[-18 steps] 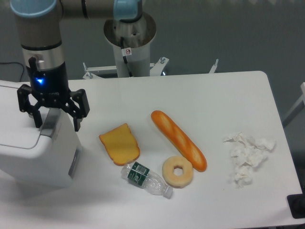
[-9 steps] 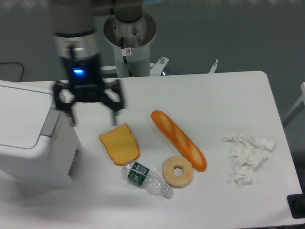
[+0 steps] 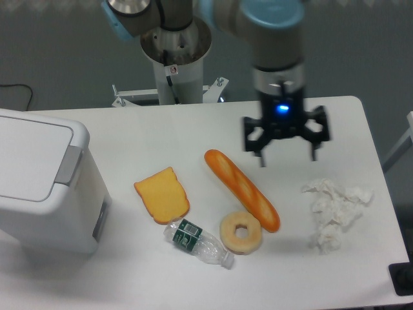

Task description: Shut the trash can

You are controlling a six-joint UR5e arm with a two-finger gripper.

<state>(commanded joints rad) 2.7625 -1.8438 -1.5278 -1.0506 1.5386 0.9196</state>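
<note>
- The trash can [image 3: 45, 187] stands at the left edge of the white desk [image 3: 193, 129], partly cut off by the frame. Its flat white lid lies down flush on the body, with the grey hinge tab on the lid's right edge and a grey panel lower on the right side wall.
- Just right of the can lies a slice of yellow toast [image 3: 162, 194], flat on the desk and apart from the can.
- Below the toast a small clear plastic bottle [image 3: 197, 243] with a green label lies on its side, its cap end pointing right and almost reaching the doughnut.
- A pale ring doughnut [image 3: 241, 232] rests flat, touching or nearly touching the lower end of the baguette.
- A long baguette [image 3: 242, 190] runs diagonally from upper left to lower right in the middle of the desk.
- The hand [image 3: 286, 157] hangs above the desk right of the baguette's upper end, well apart from the trash can. Its two dark fingers are spread wide and hold nothing; a blue light glows on the wrist.
- Crumpled white tissue [image 3: 335, 211] lies near the right edge, below and right of the hand.
</note>
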